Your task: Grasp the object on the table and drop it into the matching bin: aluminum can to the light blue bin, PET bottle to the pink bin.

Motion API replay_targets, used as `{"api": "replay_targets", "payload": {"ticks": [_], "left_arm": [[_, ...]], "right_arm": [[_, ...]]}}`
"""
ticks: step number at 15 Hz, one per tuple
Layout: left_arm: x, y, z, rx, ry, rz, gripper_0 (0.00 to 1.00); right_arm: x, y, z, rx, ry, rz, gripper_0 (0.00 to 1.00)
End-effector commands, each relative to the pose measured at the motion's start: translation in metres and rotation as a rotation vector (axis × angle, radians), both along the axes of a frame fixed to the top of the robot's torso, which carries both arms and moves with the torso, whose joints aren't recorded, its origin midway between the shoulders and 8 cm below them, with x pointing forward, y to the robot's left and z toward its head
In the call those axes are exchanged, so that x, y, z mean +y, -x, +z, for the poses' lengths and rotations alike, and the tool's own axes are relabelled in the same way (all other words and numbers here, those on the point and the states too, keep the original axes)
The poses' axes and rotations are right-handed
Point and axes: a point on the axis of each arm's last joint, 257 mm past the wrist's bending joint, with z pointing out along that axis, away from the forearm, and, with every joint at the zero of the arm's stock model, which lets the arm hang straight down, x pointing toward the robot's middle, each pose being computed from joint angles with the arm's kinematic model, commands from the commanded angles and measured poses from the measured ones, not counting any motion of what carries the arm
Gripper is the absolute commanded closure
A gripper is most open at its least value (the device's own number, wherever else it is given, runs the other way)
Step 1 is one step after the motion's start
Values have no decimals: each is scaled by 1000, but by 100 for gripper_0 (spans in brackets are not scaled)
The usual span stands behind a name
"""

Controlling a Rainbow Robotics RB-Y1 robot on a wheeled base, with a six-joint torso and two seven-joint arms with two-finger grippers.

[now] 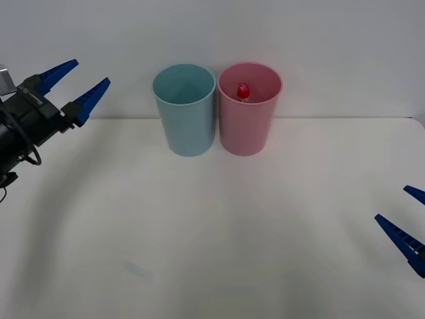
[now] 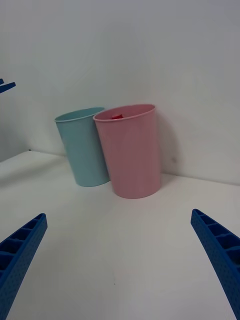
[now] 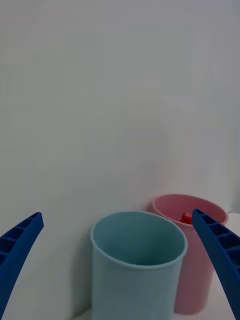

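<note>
bottle (image 1: 243,90) inside the pink bin (image 1: 247,126), red cap showing below its rim.
pink bin touches the blue bin (image 1: 184,119) at the table's (image 1: 212,252) far edge; left gripper (image 1: 73,86) raised beside the blue bin, fingers spread, empty; right gripper (image 1: 406,219) low at the right edge, also spread.

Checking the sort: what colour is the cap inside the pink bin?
Red cap, inside the pink bin; clearest in the front view.

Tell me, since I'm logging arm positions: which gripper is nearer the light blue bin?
Left. The left gripper hangs open, raised beside the light blue bin higher than its rim; the right gripper is open, low over the table's near right edge.
</note>
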Motion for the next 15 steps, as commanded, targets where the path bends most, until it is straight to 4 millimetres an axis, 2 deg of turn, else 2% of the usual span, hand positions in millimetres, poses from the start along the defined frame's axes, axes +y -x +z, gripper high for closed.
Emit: {"api": "replay_targets", "payload": {"ticks": [1,5,8,12,15], "left_arm": [[36,34,-14,2,-59,35,0],[79,81,-35,26,-149,45,0],[109,110,-61,42,-241,91,0],[130,140,-94,61,-326,135,0],[137,165,-107,92,-338,118,0]], "right_arm": [[0,0,0,0,0,0,0],[0,0,0,0,0,0,0],[0,0,0,0,0,0,0],[0,0,0,0,0,0,0],[0,0,0,0,0,0,0]]}}
